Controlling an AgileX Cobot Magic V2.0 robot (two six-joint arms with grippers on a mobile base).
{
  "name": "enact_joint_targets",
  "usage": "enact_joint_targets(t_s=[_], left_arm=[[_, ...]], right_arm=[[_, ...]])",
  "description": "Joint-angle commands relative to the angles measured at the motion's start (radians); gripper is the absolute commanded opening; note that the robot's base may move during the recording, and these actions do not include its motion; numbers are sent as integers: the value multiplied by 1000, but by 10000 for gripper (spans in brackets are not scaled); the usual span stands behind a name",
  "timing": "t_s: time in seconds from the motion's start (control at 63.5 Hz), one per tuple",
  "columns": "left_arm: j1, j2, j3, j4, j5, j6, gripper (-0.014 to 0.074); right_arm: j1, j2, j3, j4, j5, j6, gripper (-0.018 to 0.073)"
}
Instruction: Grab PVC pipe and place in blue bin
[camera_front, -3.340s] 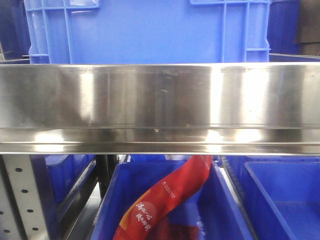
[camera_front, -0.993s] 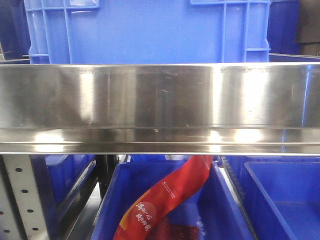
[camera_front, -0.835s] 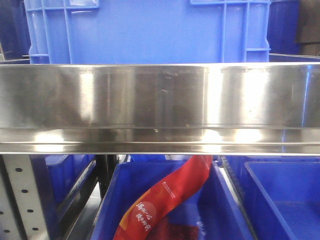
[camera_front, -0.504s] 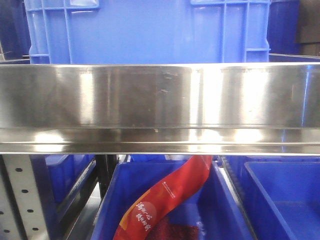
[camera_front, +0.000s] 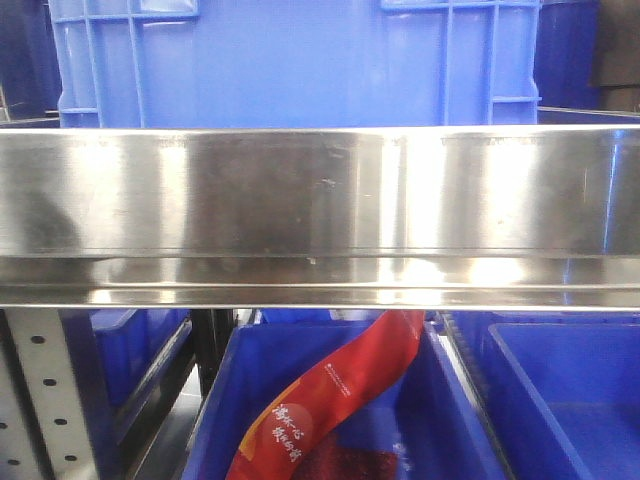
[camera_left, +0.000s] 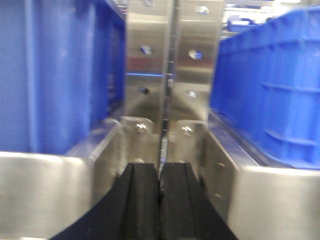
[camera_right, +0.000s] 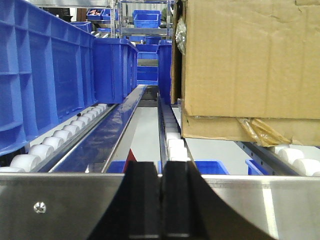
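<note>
The white PVC pipe is out of view in every frame. A large blue bin (camera_front: 290, 60) stands on the shelf behind a steel rail (camera_front: 320, 200) in the front view. My left gripper (camera_left: 160, 167) is shut and empty, pointing at a steel upright between two blue bins (camera_left: 55, 70). My right gripper (camera_right: 161, 165) is shut and empty, just above a steel rail (camera_right: 60, 205), facing down a roller lane.
A red packet (camera_front: 330, 400) lies in a lower blue bin (camera_front: 215, 420); another blue bin (camera_front: 560, 400) is at the lower right. In the right wrist view a cardboard box (camera_right: 250, 65) sits on rollers at right and blue bins (camera_right: 45, 75) at left.
The reflections on the steel rail have shifted a little. Bins and packet have not moved.
</note>
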Motion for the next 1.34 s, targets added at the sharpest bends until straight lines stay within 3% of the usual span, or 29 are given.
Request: enact_joint_targets(t_s=[0.0,0.236,1.324], left_arm=[[-31,-23,5,-10,-16,-7,-111],[-28,-23,5,2,-3,-41,-111],[-31,-23,5,15,-10,-41,-111]], right_arm=[[-5,-3,3,2,-11,-4,-168],[-5,-3,3,2,-11,-4,-168],[-5,-3,3,2,-11,-4,-168]])
